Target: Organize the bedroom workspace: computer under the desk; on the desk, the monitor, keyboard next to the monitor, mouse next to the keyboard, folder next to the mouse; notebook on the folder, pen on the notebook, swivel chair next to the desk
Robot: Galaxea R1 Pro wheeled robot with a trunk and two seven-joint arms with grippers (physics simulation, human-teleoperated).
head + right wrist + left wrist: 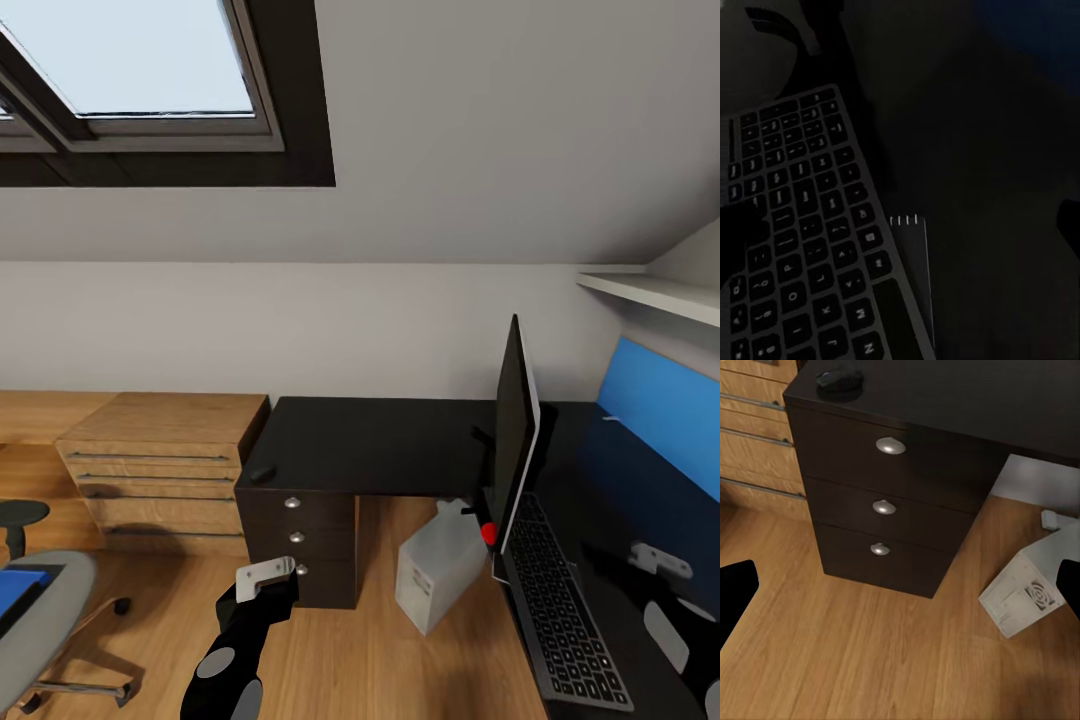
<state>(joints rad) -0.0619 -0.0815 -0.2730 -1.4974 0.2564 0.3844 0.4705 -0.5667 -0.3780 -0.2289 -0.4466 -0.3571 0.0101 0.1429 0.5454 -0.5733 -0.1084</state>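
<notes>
The black-topped desk [380,440] carries the monitor [515,430], seen edge-on, with the keyboard [565,610] [802,225] lying in front of it. The mouse [262,472] [838,380] sits on the desk's left corner above the drawer unit [881,506]. The computer [438,568] [1024,600] leans tilted on the floor under the desk. At the lower left stands the swivel chair [45,615] with the blue folder [20,585] on its seat. My left gripper [266,578] [900,600] hangs open facing the drawers. Above the desk right of the keyboard, my right gripper [657,558] [900,232] is open. The notebook lies partly under the keyboard's edge; the pen is out of view.
Light oak drawers [160,470] stand left of the desk against the wall. A blue back panel [660,410] and a white shelf [655,292] line the right side. A thin pale line [927,285] lies on the dark desk beside the keyboard. Wood floor [370,660] is open between chair and desk.
</notes>
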